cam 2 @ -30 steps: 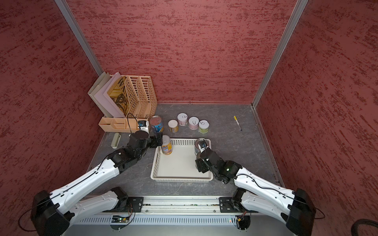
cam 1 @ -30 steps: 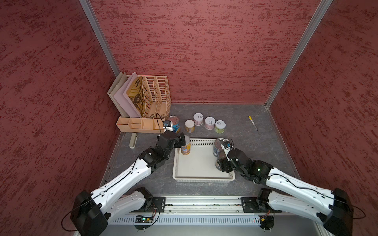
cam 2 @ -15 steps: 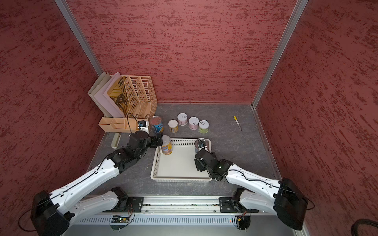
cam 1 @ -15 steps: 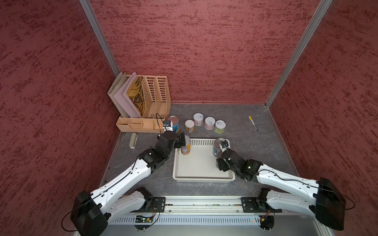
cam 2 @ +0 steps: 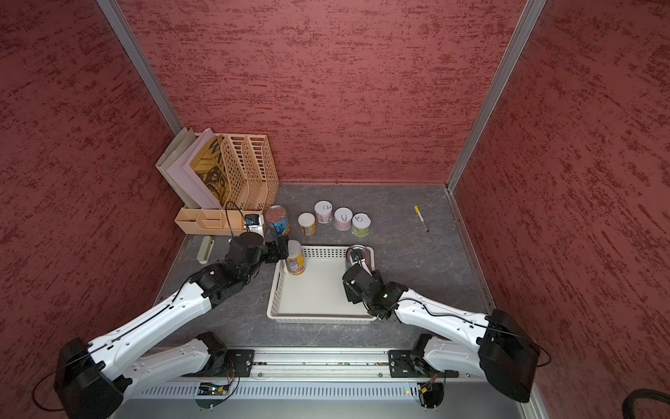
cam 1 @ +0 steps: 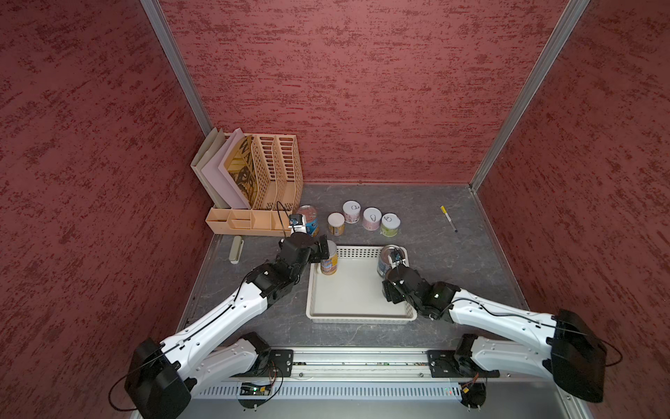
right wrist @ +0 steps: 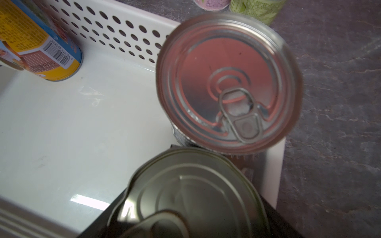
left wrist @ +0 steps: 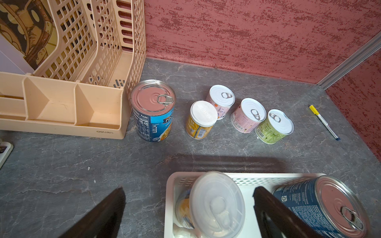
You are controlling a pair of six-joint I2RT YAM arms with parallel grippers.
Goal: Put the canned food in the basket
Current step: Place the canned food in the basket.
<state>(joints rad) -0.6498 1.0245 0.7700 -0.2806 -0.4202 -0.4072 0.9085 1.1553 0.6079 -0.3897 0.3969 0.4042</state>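
**Desk:** Grey marbled tabletop (cam 1: 453, 275), red textured walls (cam 1: 362, 90) on three sides. What sits nearest the lens?

**Photographer:** An aluminium rail (cam 1: 344, 362) carrying both white-and-black arms. Beyond it is the basket (cam 1: 359, 319), a shallow square tray of white plastic with perforated walls and a smooth solid floor.

**Desk:** And the cans near the grippers?

**Photographer:** The right gripper (right wrist: 191, 225) is clamped on a silver-lidded can (right wrist: 191, 189) inside the basket, close to its right wall. The label is hidden, and I cannot tell whether the can rests on the floor. Just beyond it, in the far right corner, stands a blue-labelled can (left wrist: 299, 196) with a ring-pull. The left gripper (left wrist: 189, 195) has its jaws spread wide, held empty in the air near an upright yellow can (cam 1: 329, 261) with a clear plastic lid in the far left corner. One of its fingers (left wrist: 99, 214) hangs outside the basket wall, over the table. The other is also up in the air, near the basket's left side.

**Desk:** Farther back?

**Photographer:** Five more stand upright on the table. A tall blue can (cam 1: 308, 219) is beside the beige slotted file organizer (cam 1: 279, 170). Then come a small yellow can (cam 1: 336, 223) with a white cap, a pink can (cam 1: 351, 211), a second pink can (cam 1: 372, 218) and a green can (cam 1: 390, 225). A yellow-capped pen (cam 1: 448, 218) lies well apart on the right, and a pale oblong bar (cam 1: 235, 249) on the left.
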